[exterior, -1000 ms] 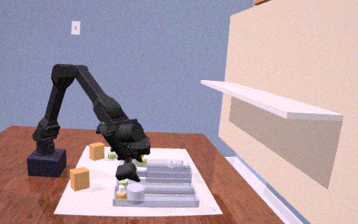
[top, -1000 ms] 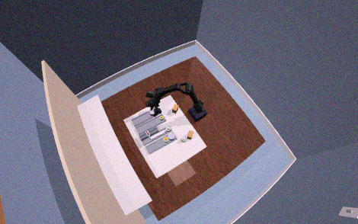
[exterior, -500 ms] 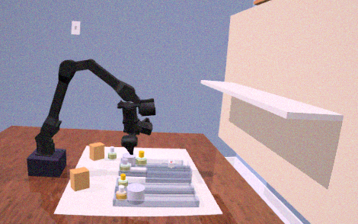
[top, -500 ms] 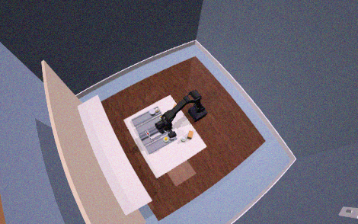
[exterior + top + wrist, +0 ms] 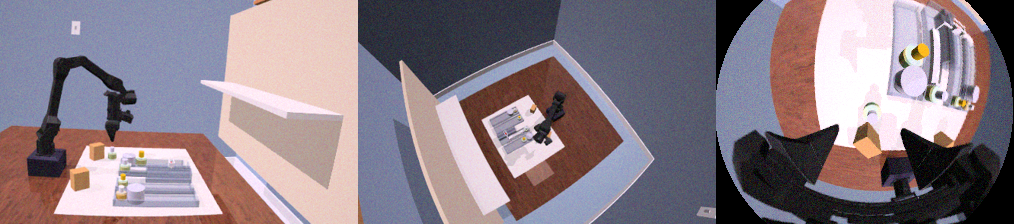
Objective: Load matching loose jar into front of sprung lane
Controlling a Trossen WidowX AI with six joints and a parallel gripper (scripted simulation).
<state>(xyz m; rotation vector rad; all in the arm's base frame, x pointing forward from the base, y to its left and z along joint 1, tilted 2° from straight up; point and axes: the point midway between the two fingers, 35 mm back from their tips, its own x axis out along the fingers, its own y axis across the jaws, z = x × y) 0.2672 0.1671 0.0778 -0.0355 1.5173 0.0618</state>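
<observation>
The loose green jar with a pale cap (image 5: pixel 112 154) (image 5: pixel 871 110) stands upright on the white mat beside an orange block. My gripper (image 5: pixel 111 139) (image 5: pixel 870 129) is wide open and empty, pointing down above this jar; in the wrist view the jar shows between and just beyond the fingertips. In the top view the arm hides it. A like jar with a pale cap (image 5: pixel 525 129) (image 5: pixel 125 166) (image 5: pixel 934 94) stands at the front of a middle grey lane (image 5: pixel 167 175). A small red-marked white piece (image 5: pixel 506 133) (image 5: pixel 171 163) shows farther back; the pusher plate cannot be made out.
Yellow-capped jars (image 5: pixel 141 158) (image 5: pixel 123 180), an amber jar (image 5: pixel 121 193) and lilac round tubs (image 5: pixel 129 158) (image 5: pixel 136 193) stand in other lanes. Orange blocks (image 5: pixel 97 152) (image 5: pixel 79 179) stand on the white mat (image 5: pixel 95 203). A white shelf (image 5: pixel 266 100) juts from the wall behind the lanes.
</observation>
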